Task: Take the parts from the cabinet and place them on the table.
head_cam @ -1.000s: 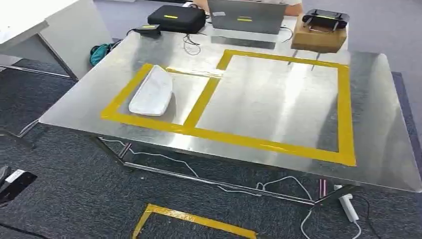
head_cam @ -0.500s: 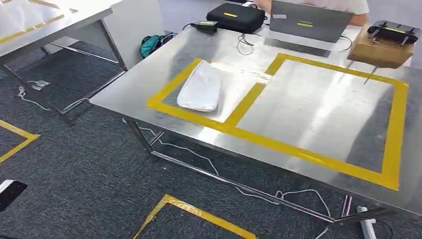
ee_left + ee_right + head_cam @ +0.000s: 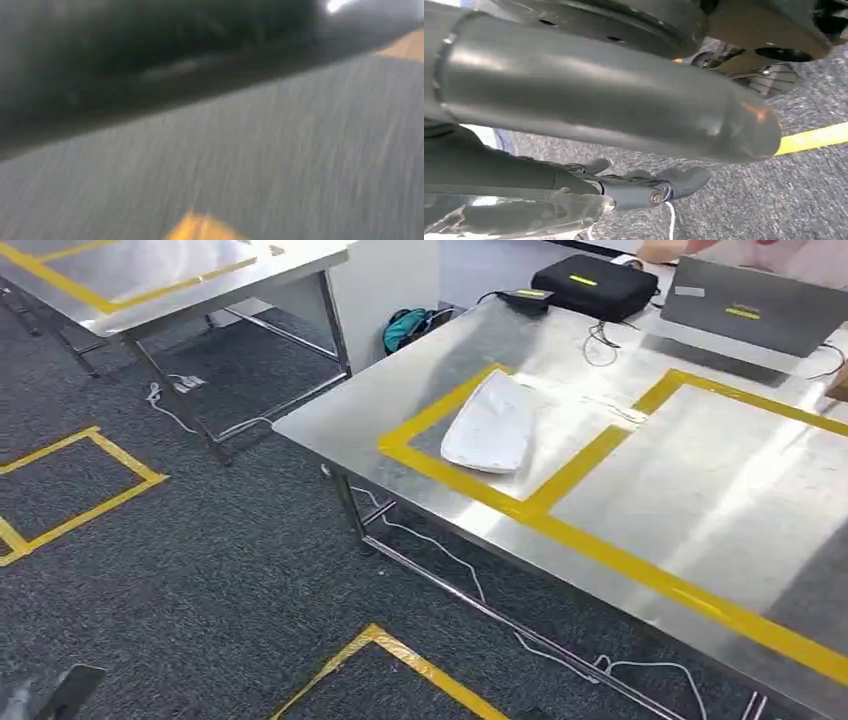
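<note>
- Two steel tabletops: the near one (image 3: 420,405) and a second (image 3: 150,285)
- One white part (image 3: 492,424) in a taped box
- One black case (image 3: 598,284)
- One grey laptop (image 3: 755,308)
- One teal bag (image 3: 408,328) on the floor
- One hand (image 3: 589,95), the right

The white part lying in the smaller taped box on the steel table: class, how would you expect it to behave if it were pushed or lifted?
The white part looks like a thin, shallow moulded shell, so probably stiff and light for its size. Lying low and flat, it seems unlikely to roll or tip. On the polished steel table it would probably slide easily.
</note>
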`<state>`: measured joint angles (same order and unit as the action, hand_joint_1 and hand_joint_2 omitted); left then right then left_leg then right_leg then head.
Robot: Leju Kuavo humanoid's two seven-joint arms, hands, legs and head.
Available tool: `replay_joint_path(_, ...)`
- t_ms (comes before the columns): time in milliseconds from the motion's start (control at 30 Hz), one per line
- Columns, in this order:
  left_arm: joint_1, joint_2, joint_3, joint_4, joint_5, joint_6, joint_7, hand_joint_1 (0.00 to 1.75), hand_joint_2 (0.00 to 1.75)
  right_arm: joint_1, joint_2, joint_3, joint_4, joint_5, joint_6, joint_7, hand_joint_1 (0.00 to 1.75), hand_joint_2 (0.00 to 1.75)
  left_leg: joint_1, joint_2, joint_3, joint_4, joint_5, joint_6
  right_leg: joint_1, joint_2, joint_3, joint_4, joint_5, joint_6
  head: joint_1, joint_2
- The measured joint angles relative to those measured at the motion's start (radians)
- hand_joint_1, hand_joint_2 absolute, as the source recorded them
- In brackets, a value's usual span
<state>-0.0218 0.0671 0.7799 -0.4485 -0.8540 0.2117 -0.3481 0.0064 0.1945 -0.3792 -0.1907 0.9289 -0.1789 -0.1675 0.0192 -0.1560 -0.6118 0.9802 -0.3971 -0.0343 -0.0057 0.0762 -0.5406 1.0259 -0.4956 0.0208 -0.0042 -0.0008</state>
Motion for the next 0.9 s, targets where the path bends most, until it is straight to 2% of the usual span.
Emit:
replay_joint_path(33, 0.003, -0.010, 0.027, 0.030, 0.028, -0.046, 0.026, 0.00, 0.00, 0.002, 0.003, 0.000, 0.000, 0.006, 0.000, 0.000, 0.00, 0.00, 0.000, -0.001, -0.002, 0.003, -0.001, -0.003, -0.008, -0.016, 0.003, -0.011, 0.007, -0.011, -0.001, 0.000)
replay_joint_path(67, 0.007, -0.025, 0.055, 0.057, 0.054, -0.072, 0.062, 0.00, 0.00, 0.003, 0.003, 0.000, 0.000, 0.010, 0.000, 0.000, 0.00, 0.00, -0.008, 0.068, -0.008, 0.020, -0.016, -0.006, -0.007, -0.028, 0.006, -0.014, 0.010, -0.016, -0.005, 0.000)
replay_joint_path(100, 0.004, -0.040, 0.092, 0.078, 0.077, -0.078, 0.112, 0.00, 0.00, 0.006, 0.005, 0.000, 0.001, 0.013, 0.000, 0.001, 0.00, 0.00, -0.010, 0.116, -0.035, 0.075, -0.053, -0.010, -0.004, -0.042, 0.008, -0.016, 0.010, -0.021, -0.013, 0.000)
replay_joint_path(133, -0.002, -0.050, 0.113, 0.097, 0.092, -0.074, 0.176, 0.00, 0.00, 0.011, 0.006, 0.000, 0.003, 0.016, 0.000, 0.006, 0.00, 0.00, -0.010, 0.134, -0.075, 0.154, -0.095, -0.012, -0.002, -0.059, 0.008, -0.016, 0.009, -0.023, -0.013, 0.000)
replay_joint_path(167, -0.006, -0.066, 0.136, 0.114, 0.101, -0.069, 0.220, 0.00, 0.00, 0.015, 0.006, 0.000, 0.004, 0.018, 0.000, 0.008, 0.00, 0.00, -0.009, 0.142, -0.116, 0.237, -0.130, -0.013, 0.000, -0.079, 0.008, -0.016, 0.007, -0.026, -0.013, 0.000)
replay_joint_path(200, -0.004, -0.081, 0.158, 0.130, 0.104, -0.066, 0.245, 0.00, 0.00, 0.018, 0.005, 0.000, 0.005, 0.021, 0.000, 0.010, 0.00, 0.00, -0.008, 0.145, -0.150, 0.309, -0.153, -0.014, 0.000, -0.099, 0.008, -0.016, 0.005, -0.027, -0.013, 0.000)
replay_joint_path(233, 0.001, -0.087, 0.175, 0.142, 0.106, -0.064, 0.251, 0.00, 0.00, 0.019, 0.006, 0.000, 0.005, 0.023, 0.000, 0.012, 0.00, 0.00, -0.006, 0.145, -0.157, 0.323, -0.147, -0.015, 0.000, -0.114, 0.008, -0.016, 0.004, -0.026, -0.012, 0.000)
replay_joint_path(267, 0.002, -0.095, 0.189, 0.152, 0.106, -0.061, 0.257, 0.00, 0.00, 0.018, 0.006, 0.000, 0.006, 0.023, 0.000, 0.013, 0.00, 0.00, -0.006, 0.146, -0.138, 0.292, -0.120, -0.015, 0.000, -0.130, 0.009, -0.016, 0.002, -0.024, -0.013, 0.000)
replay_joint_path(300, 0.001, -0.101, 0.198, 0.159, 0.105, -0.058, 0.269, 0.00, 0.00, 0.017, 0.006, 0.000, 0.006, 0.024, 0.000, 0.014, 0.00, 0.00, -0.006, 0.151, -0.101, 0.225, -0.083, -0.015, 0.000, -0.144, 0.012, -0.016, 0.000, -0.021, -0.013, 0.000)
replay_joint_path(333, 0.000, -0.104, 0.206, 0.163, 0.096, -0.051, 0.292, 0.00, 0.00, 0.016, 0.006, 0.000, 0.006, 0.024, 0.000, 0.016, 0.00, 0.00, -0.006, 0.171, -0.050, 0.139, -0.046, -0.014, -0.001, -0.157, 0.017, -0.016, -0.004, -0.017, -0.013, 0.000)
replay_joint_path(367, -0.003, -0.109, 0.211, 0.168, 0.082, -0.041, 0.320, 0.00, 0.00, 0.016, 0.006, 0.000, 0.006, 0.023, 0.000, 0.016, 0.00, 0.00, -0.007, 0.220, -0.002, 0.063, -0.024, -0.012, 0.001, -0.168, 0.023, -0.015, -0.008, -0.011, -0.013, 0.000)
replay_joint_path(400, -0.010, -0.118, 0.212, 0.173, 0.068, -0.026, 0.350, 0.00, 0.00, 0.017, 0.006, 0.000, 0.006, 0.021, 0.000, 0.016, 0.00, 0.00, -0.013, 0.257, 0.025, 0.011, -0.031, -0.014, 0.013, -0.180, 0.012, -0.007, -0.020, -0.001, -0.015, 0.000)
replay_joint_path(433, -0.013, -0.125, 0.212, 0.177, 0.059, -0.013, 0.369, 0.00, 0.00, 0.017, 0.006, 0.000, 0.007, 0.016, -0.002, 0.018, 0.00, 0.00, -0.012, 0.232, 0.021, 0.019, -0.031, 0.001, 0.012, -0.190, 0.018, -0.012, -0.022, 0.003, -0.008, 0.000)
replay_joint_path(533, -0.005, -0.146, 0.213, 0.189, 0.039, 0.018, 0.393, 0.00, 0.00, 0.013, 0.008, 0.000, 0.007, 0.008, -0.004, 0.019, 0.00, 0.00, -0.014, 0.197, 0.021, 0.013, -0.032, 0.018, 0.009, -0.222, 0.046, -0.021, -0.027, 0.018, -0.006, 0.000)
replay_joint_path(567, -0.002, -0.155, 0.212, 0.191, 0.024, 0.021, 0.395, 0.00, 0.00, 0.012, 0.009, 0.000, 0.007, 0.010, -0.005, 0.021, 0.00, 0.00, -0.010, 0.187, 0.022, 0.011, -0.029, 0.024, 0.004, -0.166, 0.039, -0.008, -0.039, 0.027, -0.003, 0.000)
replay_joint_path(600, -0.002, -0.159, 0.211, 0.192, 0.009, 0.024, 0.395, 0.00, 0.00, 0.013, 0.009, 0.000, 0.007, 0.010, -0.006, 0.022, 0.00, 0.00, -0.009, 0.177, 0.023, 0.011, -0.028, 0.031, 0.002, -0.114, 0.019, 0.038, -0.074, 0.027, 0.000, 0.000)
replay_joint_path(633, -0.007, -0.163, 0.208, 0.193, -0.011, 0.024, 0.388, 0.00, 0.00, 0.013, 0.010, 0.000, 0.008, 0.011, -0.006, 0.022, 0.00, 0.00, -0.009, 0.165, 0.021, 0.011, -0.028, 0.036, 0.003, -0.091, -0.019, 0.120, -0.116, 0.028, 0.004, 0.000)
replay_joint_path(667, -0.011, -0.165, 0.205, 0.193, -0.023, 0.024, 0.381, 0.00, 0.00, 0.015, 0.010, 0.000, 0.009, 0.010, -0.006, 0.023, 0.00, 0.00, -0.010, 0.147, 0.020, 0.011, -0.028, 0.037, 0.003, -0.081, -0.064, 0.212, -0.155, 0.027, 0.005, 0.000)
replay_joint_path(700, -0.012, -0.165, 0.202, 0.193, -0.031, 0.026, 0.377, 0.00, 0.00, 0.016, 0.010, 0.000, 0.010, 0.011, -0.008, 0.023, 0.00, 0.00, -0.012, 0.133, 0.020, 0.011, -0.028, 0.039, 0.003, -0.079, -0.101, 0.280, -0.178, 0.026, 0.004, 0.000)
replay_joint_path(733, -0.011, -0.166, 0.199, 0.194, -0.036, 0.026, 0.374, 0.00, 0.00, 0.017, 0.010, 0.000, 0.010, 0.011, -0.009, 0.023, 0.00, 0.00, -0.013, 0.118, 0.020, 0.012, -0.028, 0.039, 0.004, -0.078, -0.122, 0.309, -0.177, 0.024, 0.004, 0.000)
replay_joint_path(767, -0.011, -0.166, 0.196, 0.194, -0.038, 0.027, 0.374, 0.00, 0.00, 0.016, 0.010, 0.000, 0.010, 0.011, -0.011, 0.023, 0.00, 0.00, -0.013, 0.101, 0.022, 0.012, -0.028, 0.039, 0.004, -0.077, -0.119, 0.286, -0.147, 0.021, 0.004, 0.000)
replay_joint_path(800, -0.010, -0.167, 0.193, 0.196, -0.039, 0.027, 0.373, 0.00, 0.00, 0.016, 0.010, 0.000, 0.010, 0.011, -0.012, 0.023, 0.00, 0.00, -0.013, 0.085, 0.024, 0.012, -0.028, 0.038, 0.003, -0.075, -0.093, 0.220, -0.099, 0.018, 0.004, 0.000)
replay_joint_path(833, -0.009, -0.168, 0.190, 0.196, -0.048, 0.027, 0.370, 0.00, 0.00, 0.016, 0.010, 0.000, 0.010, 0.011, -0.014, 0.023, 0.00, 0.00, -0.012, 0.069, 0.026, 0.013, -0.027, 0.037, 0.002, -0.063, -0.054, 0.131, -0.049, 0.016, 0.005, 0.000)
replay_joint_path(867, -0.009, -0.169, 0.184, 0.197, -0.059, 0.029, 0.365, 0.00, 0.00, 0.015, 0.010, 0.000, 0.010, 0.011, -0.014, 0.022, 0.00, 0.00, -0.009, 0.054, 0.027, 0.013, -0.027, 0.034, -0.001, -0.027, -0.011, 0.040, -0.005, 0.014, 0.005, 0.000)
replay_joint_path(900, -0.010, -0.168, 0.179, 0.197, -0.073, 0.030, 0.360, 0.00, 0.00, 0.015, 0.010, 0.000, 0.011, 0.011, -0.014, 0.021, 0.00, 0.00, -0.014, 0.043, 0.024, 0.016, -0.026, 0.028, -0.005, 0.022, 0.002, 0.002, -0.013, 0.016, 0.005, 0.000)
